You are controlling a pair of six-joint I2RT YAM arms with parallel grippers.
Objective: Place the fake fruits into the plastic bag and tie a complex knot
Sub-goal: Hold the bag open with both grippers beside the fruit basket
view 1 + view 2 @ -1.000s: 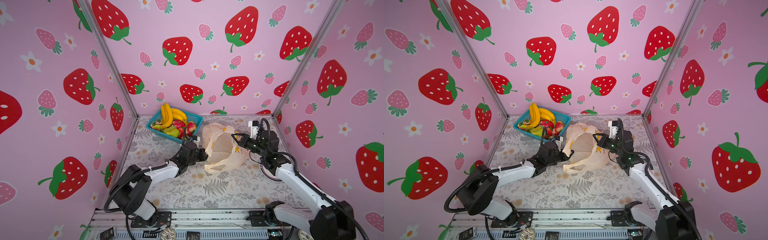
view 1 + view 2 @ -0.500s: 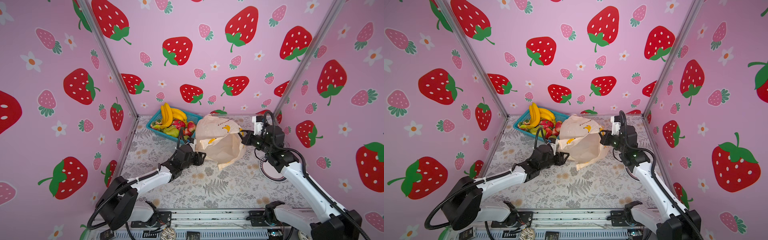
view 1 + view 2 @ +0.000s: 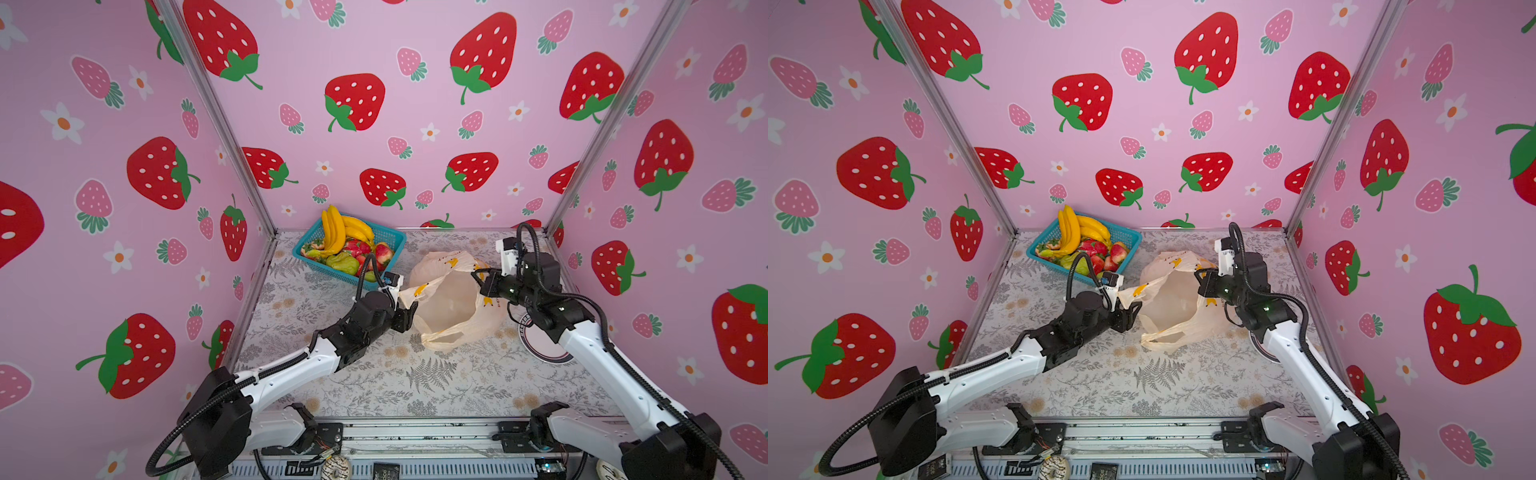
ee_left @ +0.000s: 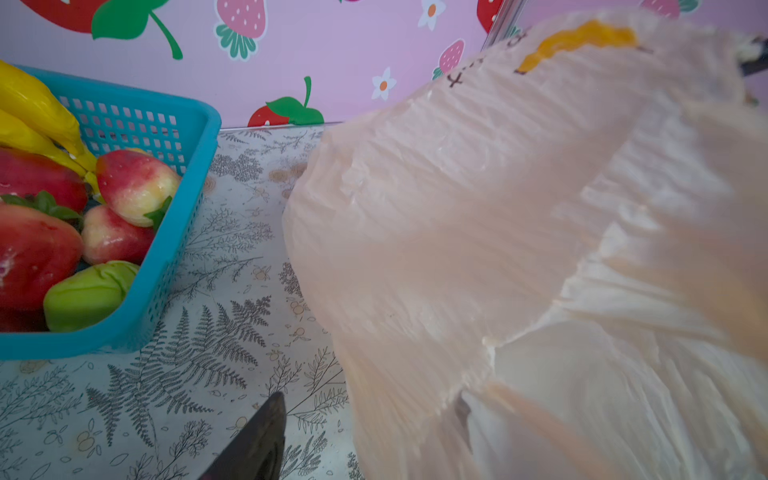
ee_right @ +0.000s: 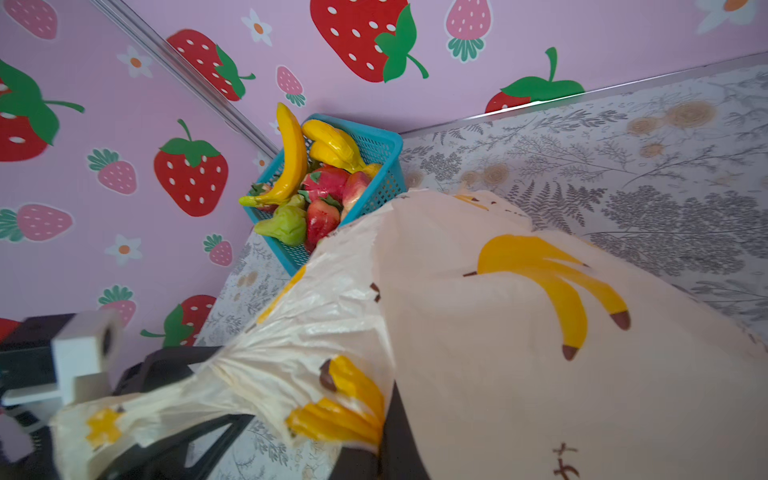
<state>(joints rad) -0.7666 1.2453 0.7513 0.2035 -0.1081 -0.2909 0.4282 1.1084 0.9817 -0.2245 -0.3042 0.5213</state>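
Observation:
The fake fruits (image 3: 349, 249) (image 3: 1084, 245) (image 4: 124, 187) (image 5: 316, 195) lie heaped in a teal basket (image 3: 390, 237) at the back left. The plastic bag (image 3: 449, 299) (image 3: 1175, 299) (image 4: 478, 208) (image 5: 498, 332) stands mid-table between both arms, its mouth gaping, and only pale film shows inside. My left gripper (image 3: 409, 308) (image 3: 1133, 309) (image 4: 368, 403) is open at the bag's left rim, and film drapes over one finger. My right gripper (image 3: 478, 276) (image 3: 1200, 276) (image 5: 386, 432) is shut on the bag's right rim. No knot is in view.
A round pink and black disc (image 3: 540, 349) (image 3: 1264, 351) lies on the fern-print table under my right arm. Pink strawberry walls close in the left, back and right sides. The basket stands just behind my left wrist.
My left gripper, mostly shut at the bag's left rim a second ago, has opened. The bag was lifted and swung toward the back, then sank again with its mouth spread. The right grip held.

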